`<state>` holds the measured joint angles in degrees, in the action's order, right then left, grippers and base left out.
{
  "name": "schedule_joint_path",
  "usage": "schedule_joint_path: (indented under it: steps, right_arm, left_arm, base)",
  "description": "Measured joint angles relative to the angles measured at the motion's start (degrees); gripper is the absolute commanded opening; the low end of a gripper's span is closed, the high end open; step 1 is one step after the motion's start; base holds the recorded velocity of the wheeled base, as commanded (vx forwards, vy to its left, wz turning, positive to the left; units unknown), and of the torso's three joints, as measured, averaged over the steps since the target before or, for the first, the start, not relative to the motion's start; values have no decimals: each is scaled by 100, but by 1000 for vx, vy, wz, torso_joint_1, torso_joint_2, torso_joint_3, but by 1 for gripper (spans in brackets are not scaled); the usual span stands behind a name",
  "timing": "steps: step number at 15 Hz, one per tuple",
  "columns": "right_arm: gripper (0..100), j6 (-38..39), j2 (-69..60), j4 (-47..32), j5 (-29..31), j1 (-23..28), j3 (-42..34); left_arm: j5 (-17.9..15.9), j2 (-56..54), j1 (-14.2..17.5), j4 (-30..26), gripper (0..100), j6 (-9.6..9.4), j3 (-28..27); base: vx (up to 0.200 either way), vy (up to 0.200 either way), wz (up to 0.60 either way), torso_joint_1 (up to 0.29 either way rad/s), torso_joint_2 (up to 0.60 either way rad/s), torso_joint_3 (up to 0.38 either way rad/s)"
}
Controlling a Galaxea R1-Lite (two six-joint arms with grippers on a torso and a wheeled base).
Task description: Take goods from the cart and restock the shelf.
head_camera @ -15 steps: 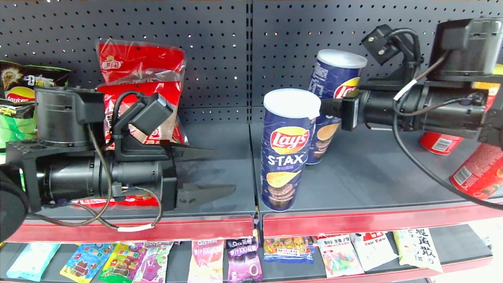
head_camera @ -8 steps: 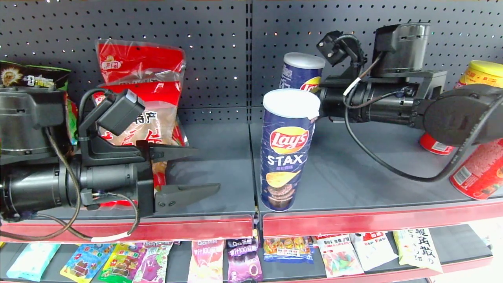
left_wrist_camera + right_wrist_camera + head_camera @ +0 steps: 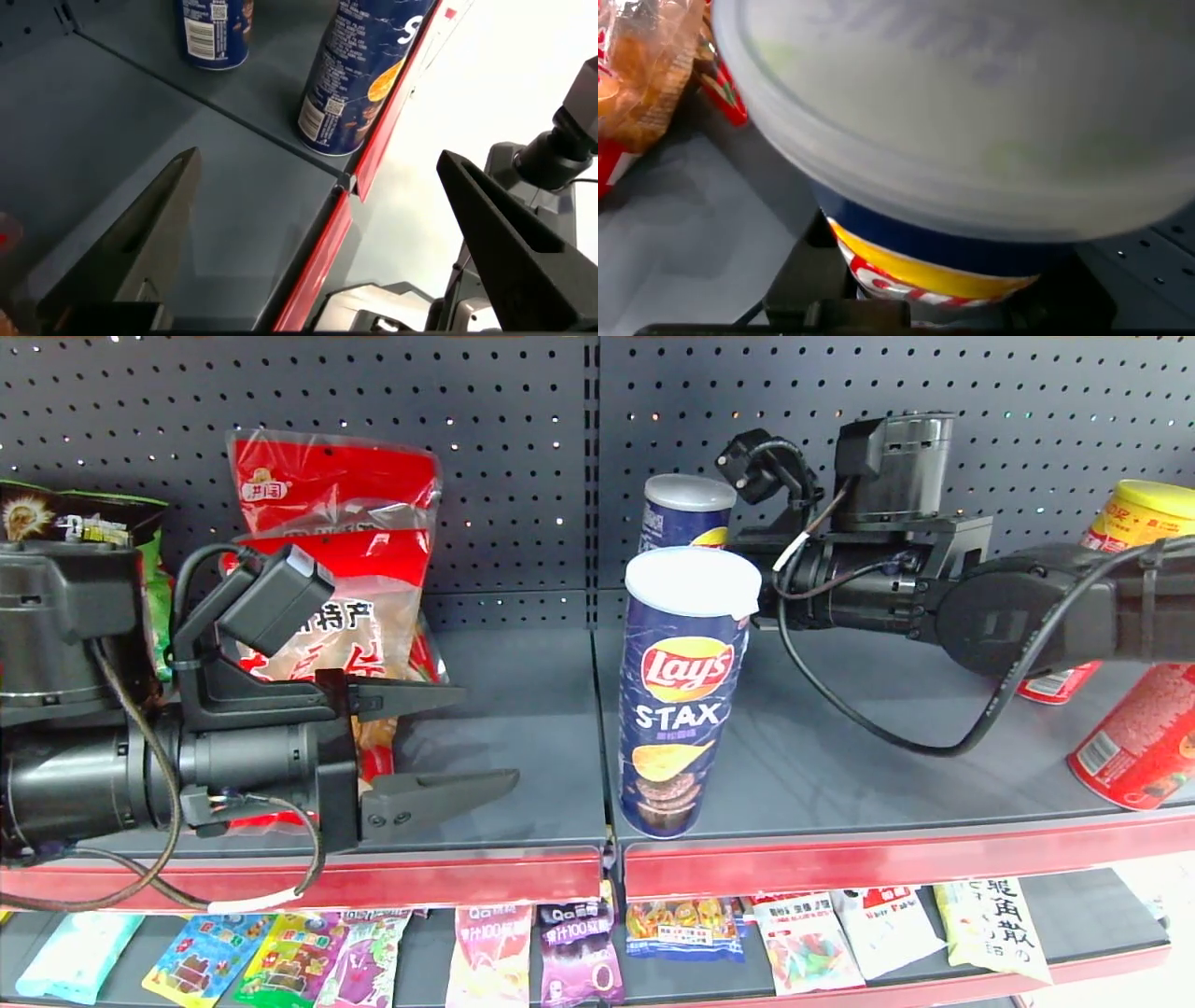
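We are in a shop: a retail shelf (image 3: 523, 709) with a red front lip and a dark pegboard back (image 3: 523, 476) is stocked with chip cans (image 3: 686, 709), snack bags (image 3: 336, 513) and, one tier down, candy packets (image 3: 485, 952).

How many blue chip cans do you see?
2. The front blue can stands at the shelf front; the rear blue can is behind it near the back panel, in the right gripper. Others may be hidden.

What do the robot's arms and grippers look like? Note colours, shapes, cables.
Left arm and right arm are matte black, with cylindrical housings. The left gripper has two long, tapering wedge fingers. Each wrist carries a boxy camera on a bracket and black cables with white tags.
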<state>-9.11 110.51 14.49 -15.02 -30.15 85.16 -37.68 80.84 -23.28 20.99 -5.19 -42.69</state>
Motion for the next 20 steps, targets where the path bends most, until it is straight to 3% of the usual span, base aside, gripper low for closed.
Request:
schedule_joint_path:
  steps: [7,16,20]
  right_arm:
    - [100,13,-169,-32,18,0,-305]
    - [100,240,-1481,-2,451,361,-2120]
    - [100,229,-2467,-2,440,267,-3239]
  left_arm:
    - [65,54,0,0,100,-13,-39]
    - [657,613,-41,18,100,-68,-491]
    - [790,911,-254,16,100,-167,-592]
  base:
    - [0,0,0,0,0,0]
    - [0,0,0,0,0,0]
    - [0,0,0,0,0,0]
